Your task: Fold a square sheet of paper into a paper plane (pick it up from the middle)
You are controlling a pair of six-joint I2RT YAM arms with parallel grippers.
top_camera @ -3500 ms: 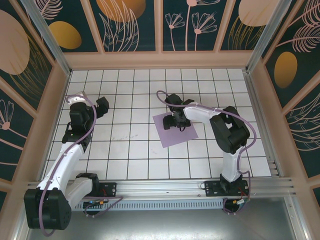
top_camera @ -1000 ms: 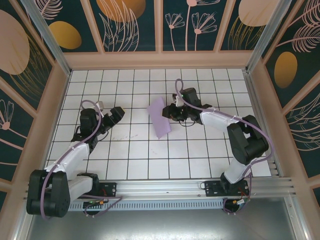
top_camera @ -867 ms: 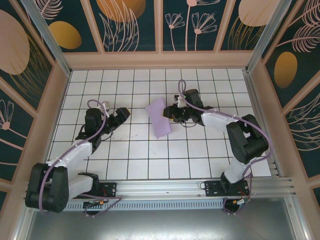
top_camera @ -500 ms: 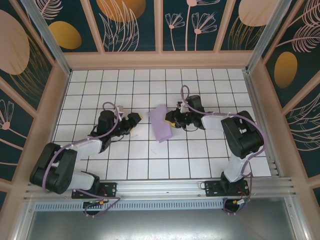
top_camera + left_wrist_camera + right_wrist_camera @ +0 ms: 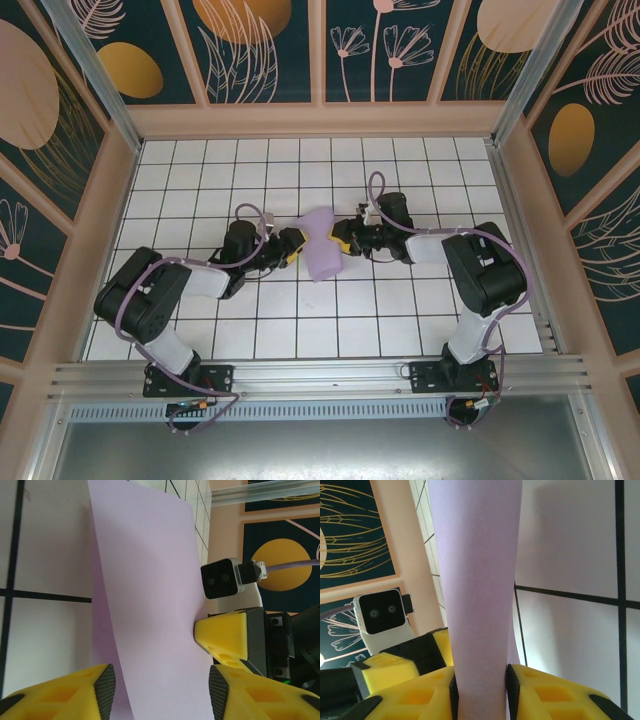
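With the paper (image 5: pixel 322 248) held up over the middle of the table (image 5: pixel 250 320), pinched in the right gripper (image 5: pixel 481 682), the left gripper (image 5: pixel 160 690) — jaws half wide astride its other edge, not yet gripping — should close gently and squarely, lest the sheet buckle.

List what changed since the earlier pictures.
The left gripper swung in from the left to the square sheet of paper, jaws straddling its edge. The right gripper raised the sheet from lying flat, curling it. Unchanged over the last second: the right gripper's pinch.
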